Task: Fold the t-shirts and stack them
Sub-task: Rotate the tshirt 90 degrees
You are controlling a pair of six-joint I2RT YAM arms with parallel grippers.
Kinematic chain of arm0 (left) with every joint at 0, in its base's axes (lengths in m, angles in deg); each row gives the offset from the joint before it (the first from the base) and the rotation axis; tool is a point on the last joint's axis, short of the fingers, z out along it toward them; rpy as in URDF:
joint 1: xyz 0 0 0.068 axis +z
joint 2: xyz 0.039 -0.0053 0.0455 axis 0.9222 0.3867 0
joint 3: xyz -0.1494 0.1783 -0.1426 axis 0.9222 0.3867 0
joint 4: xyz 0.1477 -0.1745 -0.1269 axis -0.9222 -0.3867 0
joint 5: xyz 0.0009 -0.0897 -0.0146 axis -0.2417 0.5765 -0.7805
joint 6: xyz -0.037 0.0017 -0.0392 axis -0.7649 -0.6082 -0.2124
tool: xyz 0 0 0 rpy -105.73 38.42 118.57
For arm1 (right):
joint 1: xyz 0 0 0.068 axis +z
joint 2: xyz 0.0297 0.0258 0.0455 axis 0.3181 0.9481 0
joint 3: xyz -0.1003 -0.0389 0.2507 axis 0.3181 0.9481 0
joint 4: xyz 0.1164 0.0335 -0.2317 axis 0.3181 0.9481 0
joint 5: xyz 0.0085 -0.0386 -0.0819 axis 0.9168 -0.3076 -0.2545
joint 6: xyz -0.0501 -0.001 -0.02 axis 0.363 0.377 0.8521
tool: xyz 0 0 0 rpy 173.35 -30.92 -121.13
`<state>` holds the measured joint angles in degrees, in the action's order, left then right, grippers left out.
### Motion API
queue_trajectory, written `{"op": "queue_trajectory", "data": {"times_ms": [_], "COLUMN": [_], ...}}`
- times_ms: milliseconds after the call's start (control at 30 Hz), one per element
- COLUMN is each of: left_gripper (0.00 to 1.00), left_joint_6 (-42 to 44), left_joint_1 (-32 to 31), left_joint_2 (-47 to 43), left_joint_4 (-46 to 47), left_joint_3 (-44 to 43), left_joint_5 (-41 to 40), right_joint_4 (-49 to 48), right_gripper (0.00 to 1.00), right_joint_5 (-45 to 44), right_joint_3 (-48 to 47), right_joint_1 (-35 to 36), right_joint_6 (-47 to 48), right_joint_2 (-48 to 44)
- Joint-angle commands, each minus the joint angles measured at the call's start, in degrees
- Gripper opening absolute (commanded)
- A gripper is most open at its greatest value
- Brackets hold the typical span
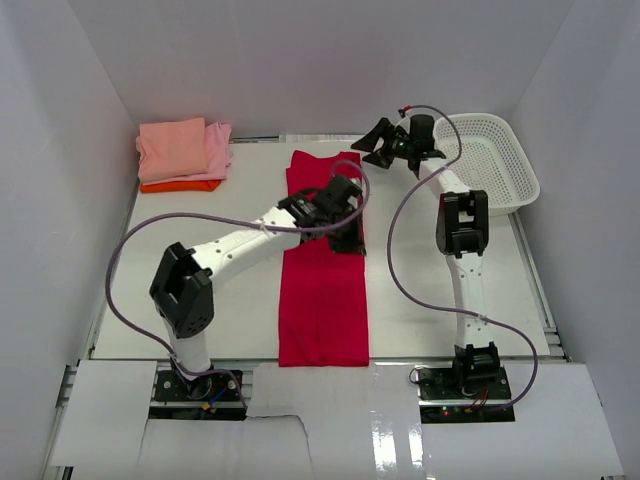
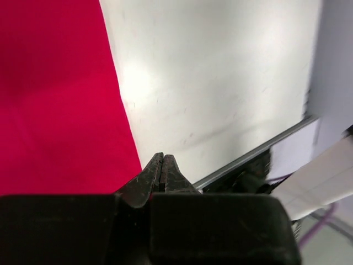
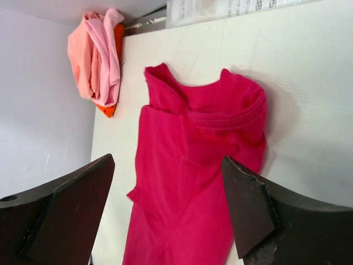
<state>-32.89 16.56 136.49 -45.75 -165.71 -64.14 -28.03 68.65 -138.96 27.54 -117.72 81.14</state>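
Three folded t-shirts (image 1: 183, 150) in one pile at the far left corner of the table (image 1: 430, 300), close to the wall (image 1: 90, 150): salmon-pink on top, light pink beneath, orange at the bottom. Toward the middle, one large red t-shirt (image 1: 322, 300), flat, folded into a long strip from near edge to far edge, collar at the far end. Left arm (image 1: 240, 245) slanting across the strip, covering part of it. Left claw (image 1: 352, 238) raised at the strip's right edge, tips pressed fully together; cloth pinched or not, impossible to tell. Further right, right claw (image 1: 402, 148) high near the collar, spread wide, empty. Far right, white plastic basket (image 1: 495, 165), well apart from the pile.
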Motion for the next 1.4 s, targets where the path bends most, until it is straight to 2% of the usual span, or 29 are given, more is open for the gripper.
{"op": "queue_trajectory", "data": {"times_ms": [0,100,133,167,200,233,267,333,367,467,500,567,700,800,1033,1167,1300,1367], "left_gripper": [0.06,0.06,0.06,0.15,0.22,0.29,0.38,0.45,0.54,0.72,0.74,0.75,0.76,0.76,0.75,0.75,0.72,0.72], "left_joint_6": [3.16,5.89,6.59,7.12,7.13,6.26,5.38,3.26,2.91,1.24,1.41,1.50,1.94,2.20,-0.07,-1.57,-2.02,-1.67], "left_joint_1": [8.65,13.06,13.95,14.65,16.14,17.20,18.43,22.65,23.53,24.86,25.12,25.30,25.30,25.30,25.30,25.30,25.30,25.30], "left_joint_2": [-8.15,-11.31,-15.16,-17.37,-19.65,-24.72,-27.47,-33.01,-38.34,-45.66,-46.91,-49.72,-53.59,-56.14,-61.68,-64.50,-65.11,-63.80], "left_joint_4": [-6.08,-11.88,-12.24,-12.24,-12.42,-12.42,-12.16,-9.19,-7.86,-6.71,-7.58,-8.81,-12.06,-13.73,-16.90,-19.80,-20.95,-20.95], "left_joint_3": [-8.21,-7.55,-2.92,0.08,3.24,10.06,13.70,20.73,27.20,35.32,36.49,38.59,41.33,43.70,52.66,55.92,58.03,58.64], "left_joint_5": [-1.95,-4.06,-4.85,-5.12,-5.21,-6.43,-5.48,-0.40,4.41,9.97,11.21,13.32,15.88,17.28,22.91,22.92,21.95,20.72], "right_joint_4": [1.55,12.25,14.56,17.37,24.18,27.29,29.94,36.51,38.55,47.52,49.54,53.94,57.29,62.90,68.46,66.35,54.97,50.72], "right_gripper": [0.84,0.84,0.85,0.85,0.85,0.85,0.85,0.83,0.83,0.83,0.83,0.83,0.85,0.85,0.84,0.84,0.84,0.84], "right_joint_5": [1.85,0.89,0.45,-0.43,-1.48,-1.58,-1.32,0.34,0.27,-1.48,-1.92,-1.93,-0.70,1.14,2.11,2.73,3.08,2.21], "right_joint_3": [1.36,10.74,18.08,21.72,25.24,28.84,37.14,46.23,54.63,67.40,69.98,76.47,82.47,86.25,95.31,100.23,104.63,106.38], "right_joint_1": [-2.49,-2.67,-2.67,-2.67,-2.75,-2.75,-2.75,-2.58,-2.49,-1.70,-1.35,-0.91,-1.00,-0.30,2.78,5.50,11.28,14.37], "right_joint_6": [4.62,12.17,14.12,16.14,17.90,20.70,21.77,24.49,25.55,29.34,29.69,29.70,26.80,27.06,25.13,21.18,14.16,10.02], "right_joint_2": [-13.64,-25.05,-31.52,-34.55,-37.62,-42.96,-45.62,-54.29,-57.22,-68.91,-74.34,-79.55,-92.03,-96.26,-106.46,-110.43,-110.87,-108.16]}}
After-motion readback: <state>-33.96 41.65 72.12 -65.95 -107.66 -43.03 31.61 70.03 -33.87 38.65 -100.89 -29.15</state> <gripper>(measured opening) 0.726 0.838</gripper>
